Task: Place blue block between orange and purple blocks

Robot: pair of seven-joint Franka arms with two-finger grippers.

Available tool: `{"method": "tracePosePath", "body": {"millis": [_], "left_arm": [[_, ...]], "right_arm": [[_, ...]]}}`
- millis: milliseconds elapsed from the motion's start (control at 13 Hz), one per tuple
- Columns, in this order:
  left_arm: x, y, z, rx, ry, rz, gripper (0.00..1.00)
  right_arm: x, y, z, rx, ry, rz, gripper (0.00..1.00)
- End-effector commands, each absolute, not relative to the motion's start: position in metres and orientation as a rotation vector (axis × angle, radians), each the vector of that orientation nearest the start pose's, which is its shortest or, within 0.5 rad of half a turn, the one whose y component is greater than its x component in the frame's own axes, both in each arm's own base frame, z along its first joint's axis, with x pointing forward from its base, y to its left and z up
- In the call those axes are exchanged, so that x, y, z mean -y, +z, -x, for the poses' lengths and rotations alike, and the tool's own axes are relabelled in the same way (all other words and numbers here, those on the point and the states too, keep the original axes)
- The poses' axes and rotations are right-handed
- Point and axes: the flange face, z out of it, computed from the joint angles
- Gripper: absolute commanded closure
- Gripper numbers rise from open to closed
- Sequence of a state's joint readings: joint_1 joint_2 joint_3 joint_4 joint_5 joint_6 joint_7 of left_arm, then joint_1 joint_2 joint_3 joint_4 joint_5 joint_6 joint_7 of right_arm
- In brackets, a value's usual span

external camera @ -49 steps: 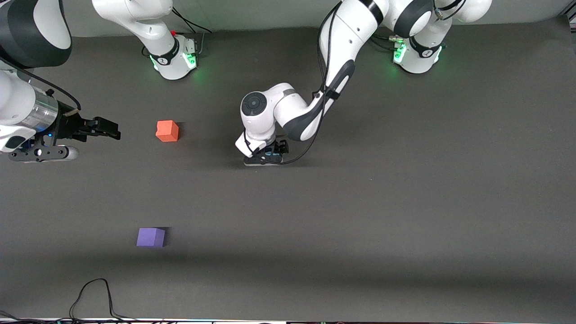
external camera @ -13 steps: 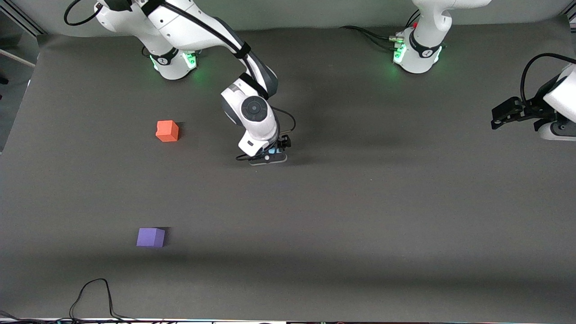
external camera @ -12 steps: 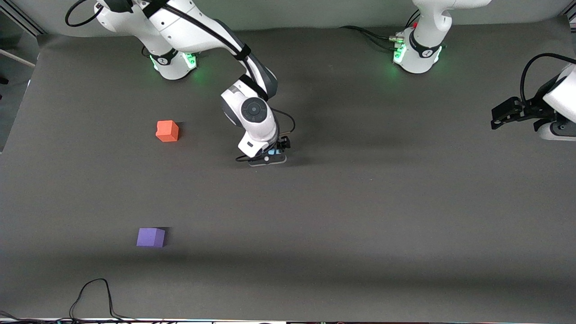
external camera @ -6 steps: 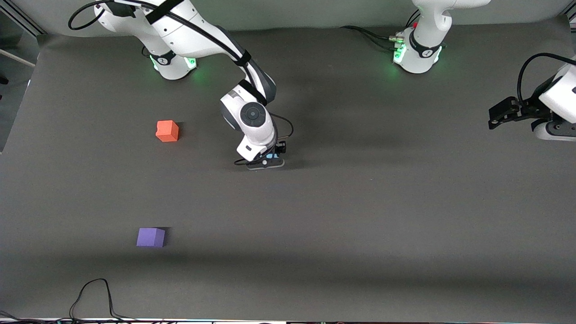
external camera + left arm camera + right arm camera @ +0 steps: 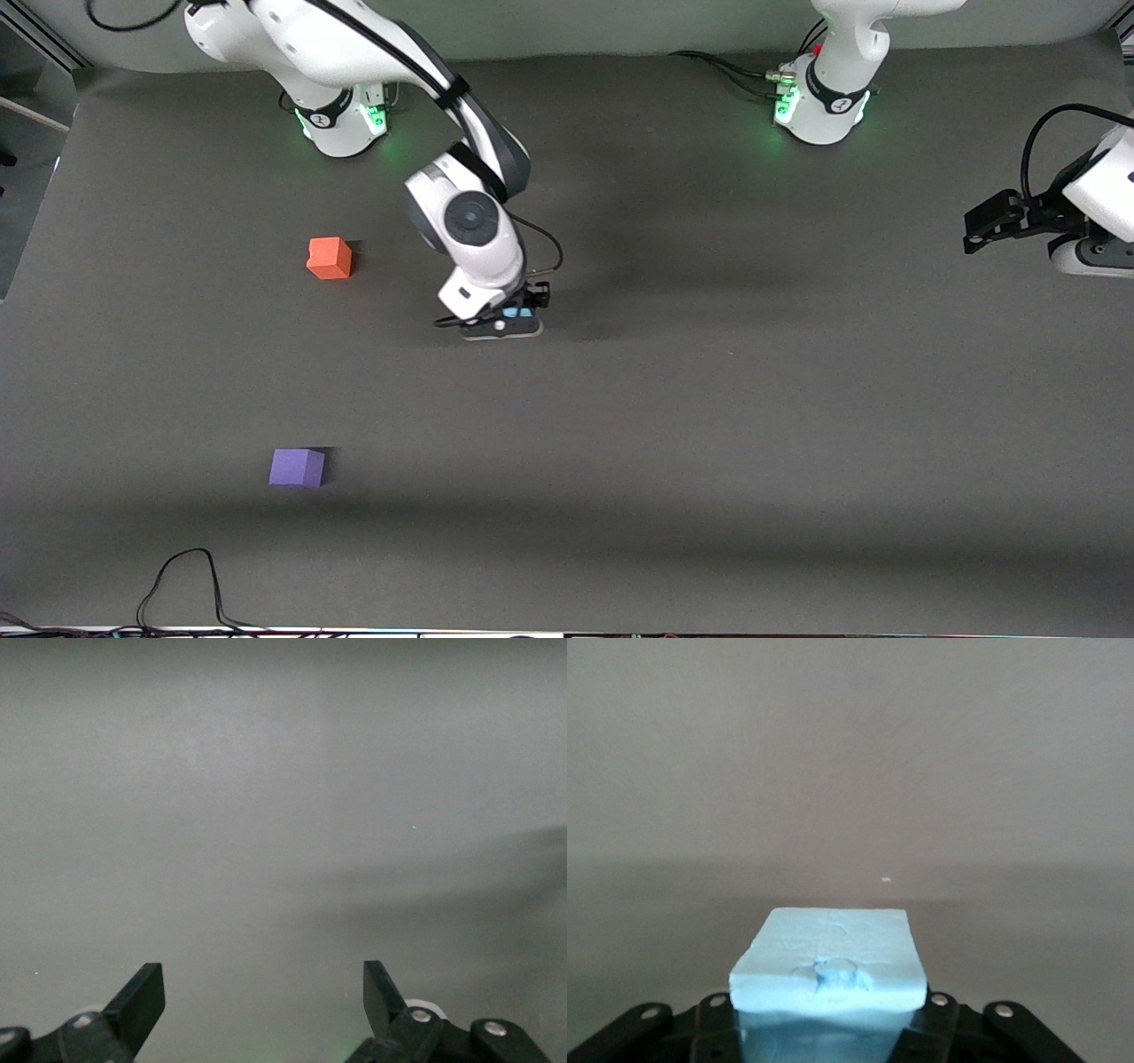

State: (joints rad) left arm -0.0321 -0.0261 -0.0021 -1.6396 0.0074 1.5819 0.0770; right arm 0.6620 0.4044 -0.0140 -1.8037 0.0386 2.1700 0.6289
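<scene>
My right gripper (image 5: 514, 313) is shut on the blue block (image 5: 512, 312) over the middle of the table. In the right wrist view the light blue block (image 5: 830, 961) fills the space between the jaws of the right gripper (image 5: 830, 1020). The orange block (image 5: 329, 258) lies toward the right arm's end of the table. The purple block (image 5: 297, 468) lies nearer to the front camera than the orange one, with bare mat between them. My left gripper (image 5: 979, 232) waits open at the left arm's end; its fingers (image 5: 142, 1001) hold nothing.
A dark grey mat (image 5: 709, 399) covers the table. The arm bases (image 5: 341, 120) (image 5: 824, 111) stand along its farthest edge. A black cable (image 5: 186, 576) loops on the mat's edge nearest the front camera, close to the purple block.
My right gripper has shut on the blue block and shifted with it a little toward the right arm's end. The left arm has risen and moved away to its own end.
</scene>
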Motion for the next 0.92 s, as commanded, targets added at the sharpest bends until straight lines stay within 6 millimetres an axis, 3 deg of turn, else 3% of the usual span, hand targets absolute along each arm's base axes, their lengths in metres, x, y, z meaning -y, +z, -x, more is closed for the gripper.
{"method": "tracePosePath", "body": {"millis": [0, 154, 308, 692, 846], "left_arm": [[0.016, 0.61, -0.544, -0.214, 0.061, 3.122, 0.0], [0.016, 0.609, -0.545, -0.214, 0.065, 3.122, 0.0], [0.017, 0.608, -0.546, -0.221, 0.068, 3.114, 0.0], [0.021, 0.61, -0.549, -0.266, 0.052, 3.109, 0.0], [0.021, 0.61, -0.549, -0.266, 0.052, 3.109, 0.0]], "right_arm": [[-0.343, 0.46, -0.537, 0.016, 0.126, 3.092, 0.38], [-0.312, 0.536, -0.552, 0.017, 0.186, 3.084, 0.38], [-0.279, 0.571, -0.561, 0.006, 0.169, 3.076, 0.38], [-0.2, 0.602, -0.573, -0.02, 0.114, 3.065, 0.38], [-0.159, 0.606, -0.58, 0.007, 0.1, 3.067, 0.38]]}}
